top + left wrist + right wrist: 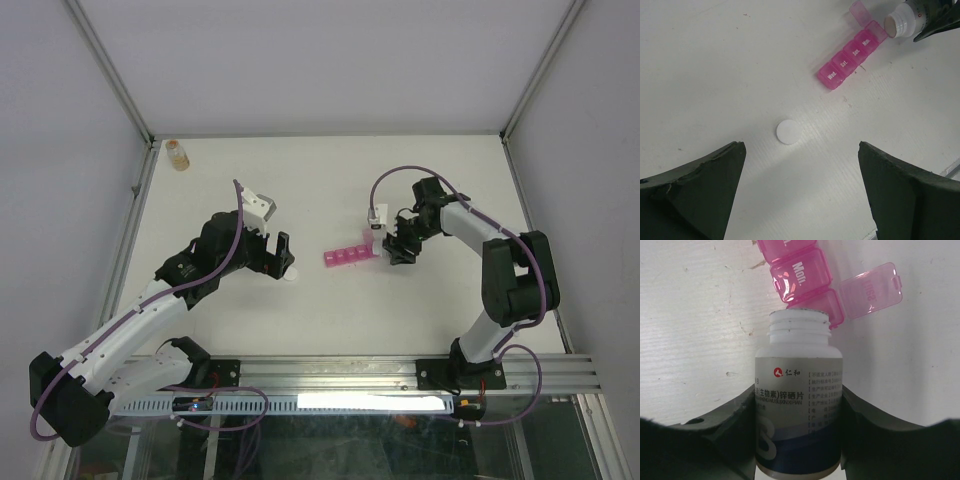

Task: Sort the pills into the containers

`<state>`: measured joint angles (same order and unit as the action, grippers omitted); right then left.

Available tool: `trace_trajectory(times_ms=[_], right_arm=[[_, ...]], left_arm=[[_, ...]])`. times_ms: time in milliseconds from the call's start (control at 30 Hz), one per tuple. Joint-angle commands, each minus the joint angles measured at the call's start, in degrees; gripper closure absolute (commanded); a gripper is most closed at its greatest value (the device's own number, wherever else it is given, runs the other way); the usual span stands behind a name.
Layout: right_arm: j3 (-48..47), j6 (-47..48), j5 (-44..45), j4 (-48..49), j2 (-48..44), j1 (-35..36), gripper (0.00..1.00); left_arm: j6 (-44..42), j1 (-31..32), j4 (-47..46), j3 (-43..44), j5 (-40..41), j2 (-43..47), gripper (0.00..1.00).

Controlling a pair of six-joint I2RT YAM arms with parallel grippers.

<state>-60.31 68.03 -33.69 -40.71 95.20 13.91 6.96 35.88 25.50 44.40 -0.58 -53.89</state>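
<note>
The pink pill organiser (348, 257) lies mid-table, a strip of five compartments. Its end compartment (819, 305) is open, lid (871, 290) flipped back; the others are closed. My right gripper (392, 238) is shut on an uncapped white bottle (799, 390), tilted with its mouth at the open compartment. The bottle also shows in the left wrist view (902, 22), beside the organiser (850, 57). No pills are visible. My left gripper (278, 262) is open and empty, hovering over the table (802, 195) left of the organiser.
A round white bottle cap (788, 132) lies on the table just ahead of my left fingers, also in the top view (290, 278). A small amber bottle (177, 153) stands at the far left corner. Walls enclose the table.
</note>
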Motion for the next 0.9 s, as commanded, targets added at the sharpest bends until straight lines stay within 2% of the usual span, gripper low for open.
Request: trace_trajectory(times_ms=[0,867], right_arm=[[-2.77,1.49,1.4,-1.9,-0.98,0.82,1.0],[-4.67,-0.08,4.47,-0.63,0.4,2.22,1.0]], left_arm=[[-1.06,-0.74,-2.63,-0.03,-1.21,0.36,0.01],[-1.06,-0.99,-2.73,-0.14,-1.72,0.36,0.01]])
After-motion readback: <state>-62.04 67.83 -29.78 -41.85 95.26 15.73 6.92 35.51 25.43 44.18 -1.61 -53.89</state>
